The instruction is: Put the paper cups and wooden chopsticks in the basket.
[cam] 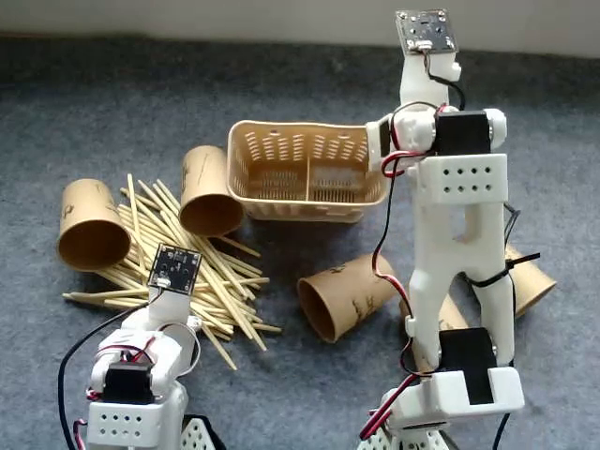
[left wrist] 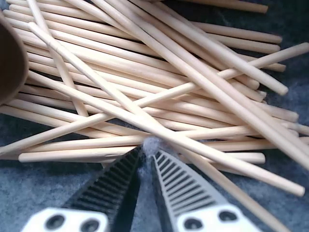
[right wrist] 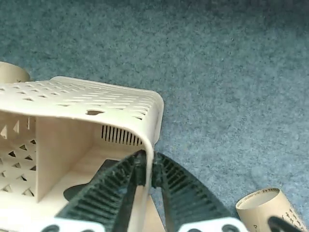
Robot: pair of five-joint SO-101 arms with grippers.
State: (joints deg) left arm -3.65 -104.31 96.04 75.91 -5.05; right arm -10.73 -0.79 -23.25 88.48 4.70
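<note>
A pile of wooden chopsticks (cam: 202,258) lies on the grey carpet at the left. My left gripper (left wrist: 148,149) is low over the pile's near edge, shut, its tips just short of the chopsticks (left wrist: 159,96) with nothing between them. The beige slotted basket (cam: 305,173) stands at the middle back. My right gripper (right wrist: 146,162) is shut on the basket's wall (right wrist: 96,104) at its right-hand rim (cam: 373,150). Several paper cups lie on their sides: one (cam: 92,225) at the far left, one (cam: 208,192) against the basket's left side, one (cam: 347,298) in the centre.
Another cup (cam: 527,277) lies to the right, partly behind the right arm (cam: 459,234), and one (right wrist: 268,208) shows beside the right gripper. A cup's brown rim (left wrist: 9,63) borders the chopstick pile. Open carpet stretches behind and in front of the basket.
</note>
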